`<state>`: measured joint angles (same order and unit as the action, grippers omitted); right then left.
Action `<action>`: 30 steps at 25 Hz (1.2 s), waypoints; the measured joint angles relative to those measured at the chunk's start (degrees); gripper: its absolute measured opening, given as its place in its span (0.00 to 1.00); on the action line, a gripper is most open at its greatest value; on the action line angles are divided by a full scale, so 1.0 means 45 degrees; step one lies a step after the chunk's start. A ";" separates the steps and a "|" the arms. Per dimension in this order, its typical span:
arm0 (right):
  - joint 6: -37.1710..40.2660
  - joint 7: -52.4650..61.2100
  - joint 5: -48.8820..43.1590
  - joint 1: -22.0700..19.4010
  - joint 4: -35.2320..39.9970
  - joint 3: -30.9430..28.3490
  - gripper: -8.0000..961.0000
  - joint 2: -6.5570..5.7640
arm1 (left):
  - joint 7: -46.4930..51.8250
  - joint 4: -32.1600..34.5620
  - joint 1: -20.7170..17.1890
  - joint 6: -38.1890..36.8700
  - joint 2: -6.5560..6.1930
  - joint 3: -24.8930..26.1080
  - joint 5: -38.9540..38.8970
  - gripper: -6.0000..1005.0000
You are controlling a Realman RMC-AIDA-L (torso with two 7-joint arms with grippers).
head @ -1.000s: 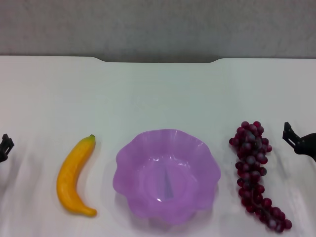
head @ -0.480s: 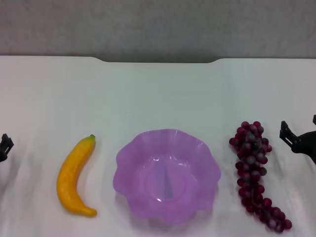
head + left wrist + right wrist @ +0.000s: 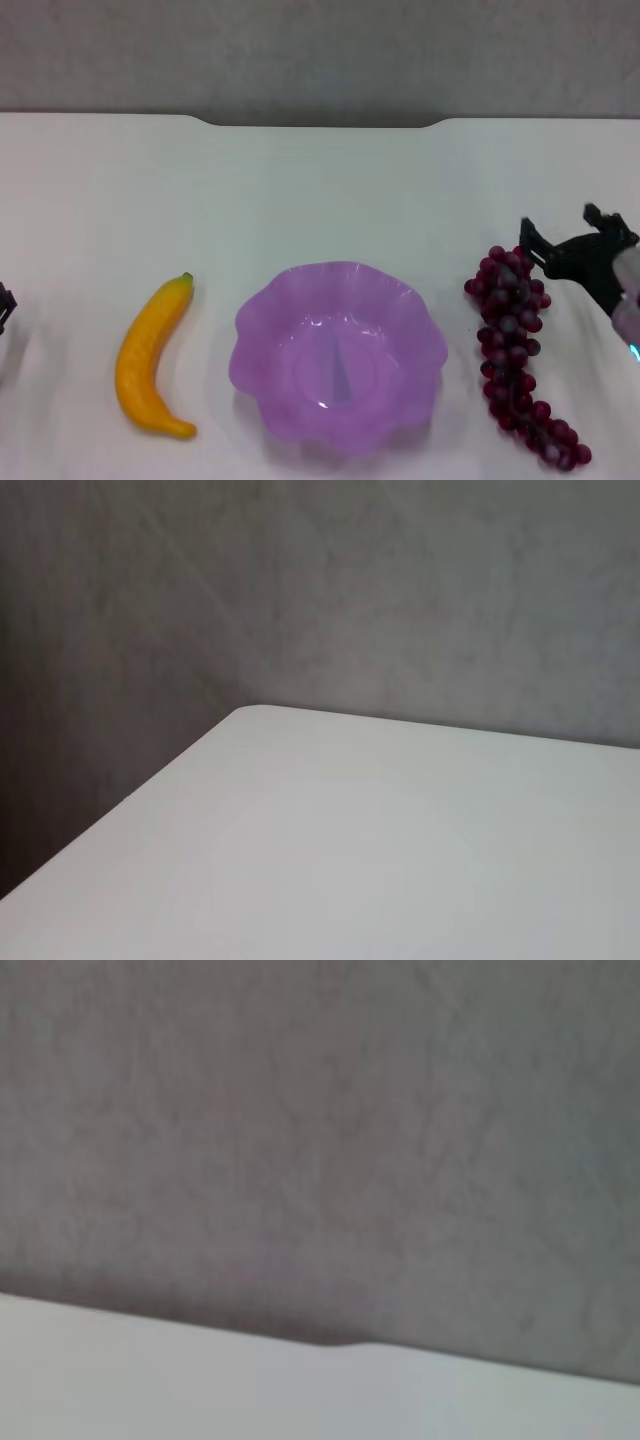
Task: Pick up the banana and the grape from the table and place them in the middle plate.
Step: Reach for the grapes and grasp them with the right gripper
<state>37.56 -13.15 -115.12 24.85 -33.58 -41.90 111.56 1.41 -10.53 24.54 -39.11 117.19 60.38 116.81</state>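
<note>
Nearest on the counter (image 3: 320,190), banana (image 3: 148,358) left of middle plate (image 3: 338,355), stiff, smooth, best pinched mid-body; grape (image 3: 517,350) right, loose, knobbly, probably grip upper cluster; right end effector (image 3: 566,238) open beside its top; left end effector (image 3: 5,303) at edge, spread unclear.

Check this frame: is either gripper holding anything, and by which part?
Nothing is held. The right gripper, open, is beside the grape bunch's far end. The banana lies untouched; the left gripper sits at the table's edge.

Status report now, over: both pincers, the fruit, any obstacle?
Right pincer open, beside the grape top. Left pincer parked at table edge. Banana and grape outside the middle plate. No obstacle.
</note>
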 joint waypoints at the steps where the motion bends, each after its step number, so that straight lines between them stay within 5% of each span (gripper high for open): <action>1: -0.0935 -0.0606 -0.0007 -0.0159 -0.0776 -0.0556 0.92 -0.0180 | -0.0001 0.0001 0.0001 0.0000 -0.0002 0.0000 0.0000 0.89; 4: -0.4310 -0.2632 0.0000 -0.0793 -0.2883 -0.2904 0.92 -0.0343 | -0.0018 0.0001 0.0019 0.0010 -0.0005 -0.0001 0.0000 0.89; 9: -1.0645 -0.5586 -0.0006 -0.1745 -0.5727 -0.7616 0.92 0.0241 | -0.0020 0.0000 0.0054 0.0029 -0.0008 -0.0001 0.0014 0.89; 14: -1.6876 -0.4999 -0.0018 -0.0664 -0.6027 -1.1391 0.92 0.0245 | -0.0021 -0.0003 0.0206 0.0107 -0.0009 -0.0052 0.0067 0.89; 18: -1.9686 -0.3640 -0.0764 0.0153 -0.5898 -1.3010 0.92 -0.0010 | -0.0021 -0.0007 0.0331 0.0192 -0.0008 -0.0048 0.0097 0.89; 23: -2.2004 -0.1238 -0.4201 0.1274 -0.5896 -1.4212 0.91 -0.0128 | -0.0022 -0.0004 0.0324 0.0196 -0.0008 -0.0021 0.0099 0.89; 30: -2.3197 -0.0597 -0.6172 0.2290 -0.5558 -1.4539 0.91 0.0118 | -0.0014 -0.0061 0.0334 0.0196 -0.0008 -0.0024 0.0095 0.89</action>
<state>-66.83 -15.84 -142.90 35.15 -58.60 -107.32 112.09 1.35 -10.81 26.05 -38.23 117.16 60.28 117.24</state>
